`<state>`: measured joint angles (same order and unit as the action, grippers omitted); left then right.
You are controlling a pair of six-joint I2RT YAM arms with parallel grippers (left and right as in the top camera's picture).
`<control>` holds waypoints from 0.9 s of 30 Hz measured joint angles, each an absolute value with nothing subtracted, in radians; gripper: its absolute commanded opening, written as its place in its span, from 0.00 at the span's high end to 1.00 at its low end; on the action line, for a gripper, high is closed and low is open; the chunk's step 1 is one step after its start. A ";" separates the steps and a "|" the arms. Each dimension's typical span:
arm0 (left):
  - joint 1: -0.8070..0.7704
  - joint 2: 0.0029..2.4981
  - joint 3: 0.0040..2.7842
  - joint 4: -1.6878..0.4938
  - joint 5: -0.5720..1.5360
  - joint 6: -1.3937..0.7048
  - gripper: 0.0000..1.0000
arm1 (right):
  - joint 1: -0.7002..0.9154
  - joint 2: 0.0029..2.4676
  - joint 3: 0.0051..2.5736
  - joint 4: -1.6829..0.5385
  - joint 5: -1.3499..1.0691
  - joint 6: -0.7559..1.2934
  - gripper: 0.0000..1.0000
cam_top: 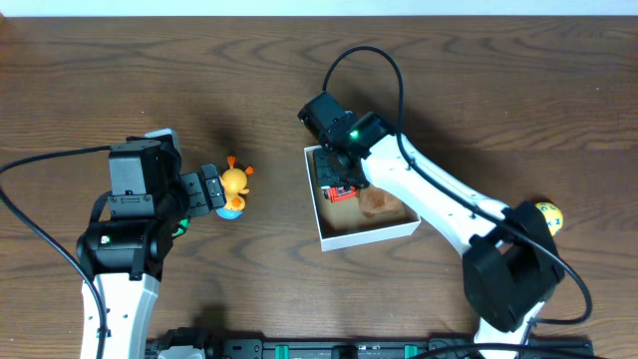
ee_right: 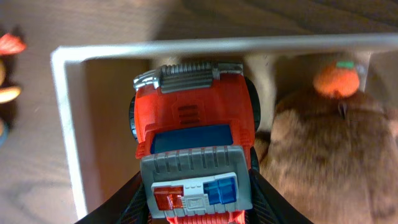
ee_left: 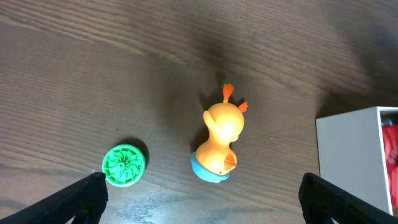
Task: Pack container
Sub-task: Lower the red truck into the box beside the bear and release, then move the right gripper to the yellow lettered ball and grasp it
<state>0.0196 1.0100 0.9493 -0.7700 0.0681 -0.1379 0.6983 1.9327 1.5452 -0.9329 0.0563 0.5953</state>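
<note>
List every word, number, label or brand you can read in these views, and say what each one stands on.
No text can be read in any view.
The red toy truck shows only plain red and blue panels on its grey bar, no lettering.
The orange duck toy, green disc, brown plush and container show no print.

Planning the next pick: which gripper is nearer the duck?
Left. The left gripper is right beside the duck, open toward it. The right gripper is farther off, inside the container, holding the truck.
</note>
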 measured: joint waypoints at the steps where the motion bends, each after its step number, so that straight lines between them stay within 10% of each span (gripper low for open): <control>1: 0.020 1.010 0.949 -0.770 0.068 -0.138 0.02 | 0.690 1.942 1.545 -0.926 0.056 0.596 0.94; 4: 0.020 1.010 0.949 -0.770 0.068 -0.138 0.02 | 0.671 1.957 1.545 -0.918 0.057 0.596 0.53; 8: 0.020 1.010 0.949 -0.770 0.068 -0.138 0.02 | 0.648 1.961 1.544 -0.911 0.061 0.596 0.33; 20: 0.020 1.010 0.949 -0.774 0.068 -0.138 0.02 | 0.612 1.924 1.591 -0.975 0.050 0.558 0.14; 27: 0.020 1.010 0.950 -0.779 0.068 -0.138 0.02 | 0.295 1.636 1.691 -1.139 0.057 0.544 0.01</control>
<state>0.0196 1.0100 0.9497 -0.7788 0.0685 -0.1379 0.2947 1.6356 1.6905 -1.1393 0.0570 0.5442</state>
